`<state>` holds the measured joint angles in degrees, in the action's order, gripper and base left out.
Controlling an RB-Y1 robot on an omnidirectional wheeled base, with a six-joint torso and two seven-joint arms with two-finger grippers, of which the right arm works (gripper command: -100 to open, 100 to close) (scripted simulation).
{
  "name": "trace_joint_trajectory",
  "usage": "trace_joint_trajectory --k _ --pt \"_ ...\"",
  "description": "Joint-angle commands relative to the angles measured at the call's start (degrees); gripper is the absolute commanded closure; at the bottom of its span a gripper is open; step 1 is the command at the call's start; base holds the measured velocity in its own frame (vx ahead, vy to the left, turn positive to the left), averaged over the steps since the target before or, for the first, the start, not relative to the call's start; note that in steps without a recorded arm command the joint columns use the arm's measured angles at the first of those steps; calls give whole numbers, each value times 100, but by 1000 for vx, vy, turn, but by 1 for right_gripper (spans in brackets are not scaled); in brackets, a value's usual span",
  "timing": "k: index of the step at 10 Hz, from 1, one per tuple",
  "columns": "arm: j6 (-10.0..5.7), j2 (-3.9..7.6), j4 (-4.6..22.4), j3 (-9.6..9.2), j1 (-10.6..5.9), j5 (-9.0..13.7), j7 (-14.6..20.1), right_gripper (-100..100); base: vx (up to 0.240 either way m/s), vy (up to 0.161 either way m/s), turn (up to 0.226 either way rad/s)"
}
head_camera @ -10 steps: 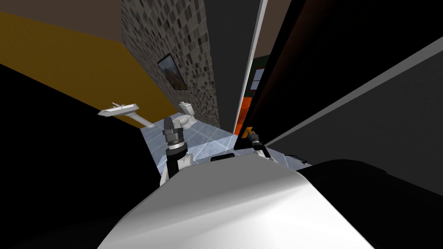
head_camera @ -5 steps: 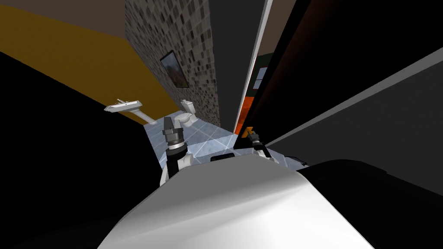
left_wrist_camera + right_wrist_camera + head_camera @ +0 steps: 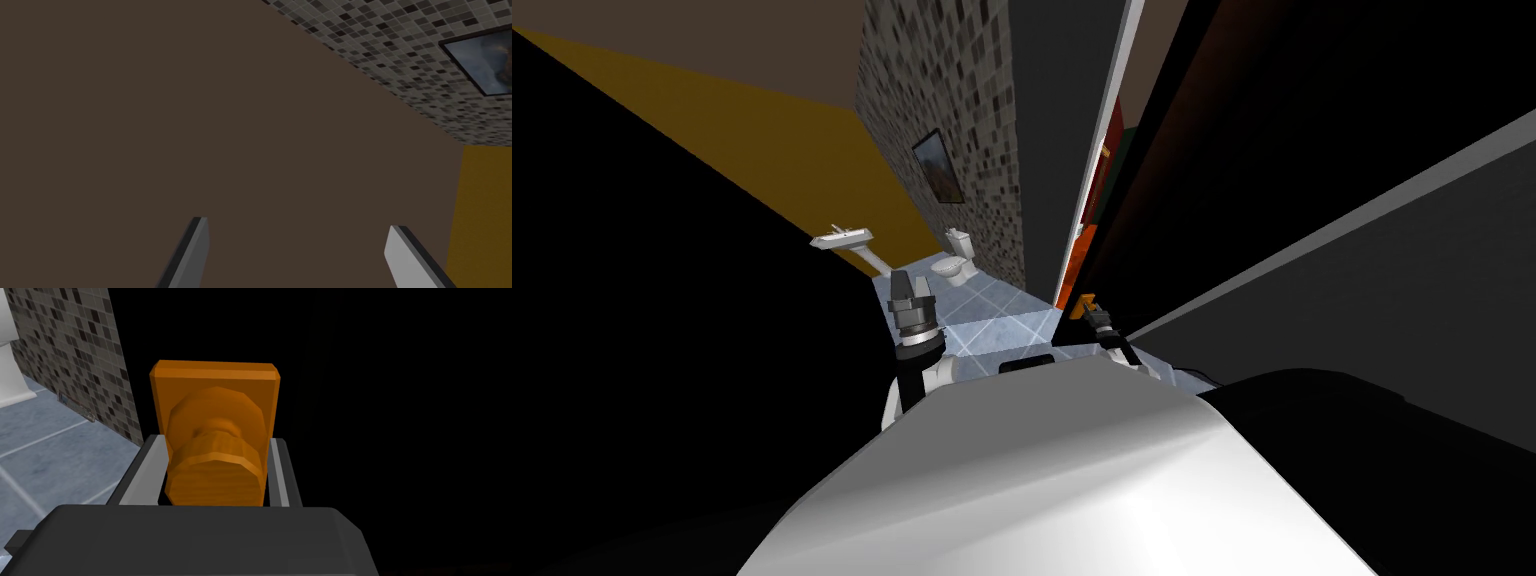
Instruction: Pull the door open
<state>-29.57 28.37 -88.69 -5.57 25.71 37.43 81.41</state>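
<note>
No readable text, label or number anywhere.

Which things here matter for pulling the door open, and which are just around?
For the job: the door, its orange knob, the right tool shut on that knob.

Just around: the toilet, the sink, the framed picture on the tiled wall, the left tool, open and holding nothing.
</note>
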Motion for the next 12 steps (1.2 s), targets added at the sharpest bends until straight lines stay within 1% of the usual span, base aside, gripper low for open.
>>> trace_joint_trajectory --k 1,3,6,7,8,9,10,12 --pt "-58 125 30 -116 14 -21 130 100 -194 -102 209" --pt "-125 284 52 -232 30 -43 270 100 -223 -111 225" --pt "-211 488 79 -380 51 -70 450 100 -179 -80 163" --pt "-227 527 84 -408 55 -75 484 100 -183 -49 113" --pt "-228 506 63 -371 40 -69 455 100 -77 -17 28" --pt "-295 585 78 -431 75 -96 537 100 -132 -28 129" --pt "-313 606 82 -444 84 -102 557 100 -186 -56 128" --pt "-402 703 100 -502 123 -130 651 100 -191 -62 131"
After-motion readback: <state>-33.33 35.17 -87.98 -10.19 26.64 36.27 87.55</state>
